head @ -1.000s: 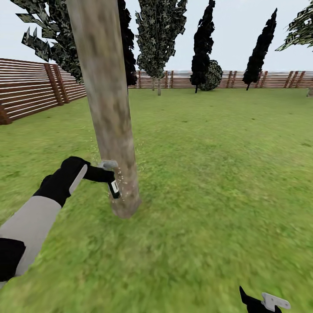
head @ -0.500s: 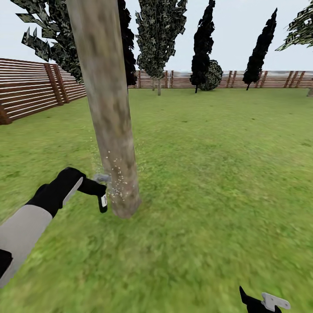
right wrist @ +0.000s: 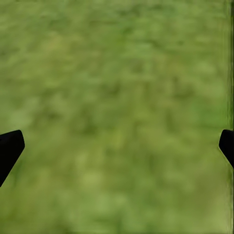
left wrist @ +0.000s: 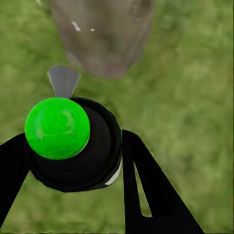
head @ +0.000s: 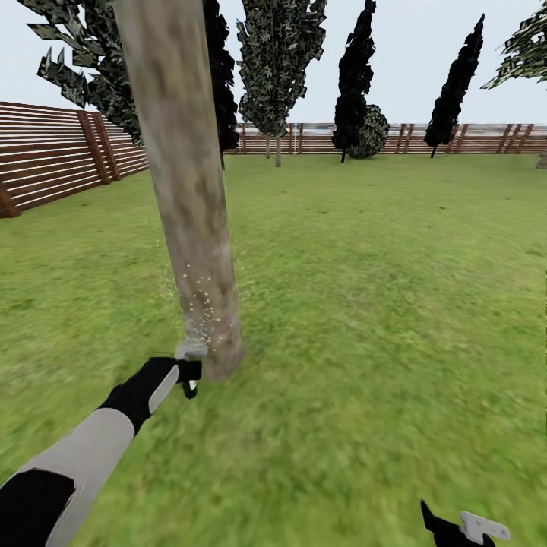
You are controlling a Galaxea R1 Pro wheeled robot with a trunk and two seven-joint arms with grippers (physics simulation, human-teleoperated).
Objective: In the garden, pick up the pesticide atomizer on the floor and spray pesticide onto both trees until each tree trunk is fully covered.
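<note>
The pesticide atomizer [head: 189, 387] is a tiny black cylinder with a small white label, far thinner than the trunk beside it; in the left wrist view it shows from above as a round black body [left wrist: 85, 151] capped by a bright green ball, with a grey nozzle pointing toward the trunk. It sits low over the grass [head: 365, 304], just beside the foot of the near tree trunk [head: 190, 197], a thick pale grey-brown mottled column that rises out of the top of the head view. Fine white specks of pesticide [head: 201, 308] dot the lower trunk above the nozzle. The left gripper [head: 186, 378] is clamped on the bottle, its black fingers [left wrist: 146, 190] pressed against either side of the body in the wrist view, and the grey-sleeved left arm reaches in from the lower left corner. The right gripper [head: 463, 528] shows at the bottom edge of the head view; in its own wrist view the two black fingertips [right wrist: 9, 148] stand wide apart at opposite edges with nothing but grass between them. Farther off, a second mottled tree [head: 277, 68] stands before the brown slatted fence [head: 61, 159], with all-black trees [head: 355, 76] beside it.
</note>
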